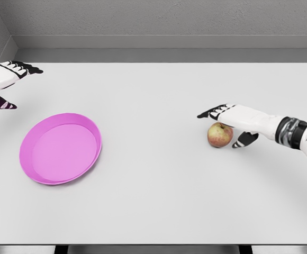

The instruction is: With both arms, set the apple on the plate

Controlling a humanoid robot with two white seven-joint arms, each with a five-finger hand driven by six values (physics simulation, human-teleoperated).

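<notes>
We see a pink plate at the left of the frame, a red and yellow apple at the right, white hands with black fingertips, and a pale grey bench.

- I have a single view, taken from my head and looking forward and down across the bench.
- It sits fairly near: the bench fills most of the frame, its near edge along the bottom and its far edge against the grey wall.
- My arms enter from the left and right edges.
</notes>
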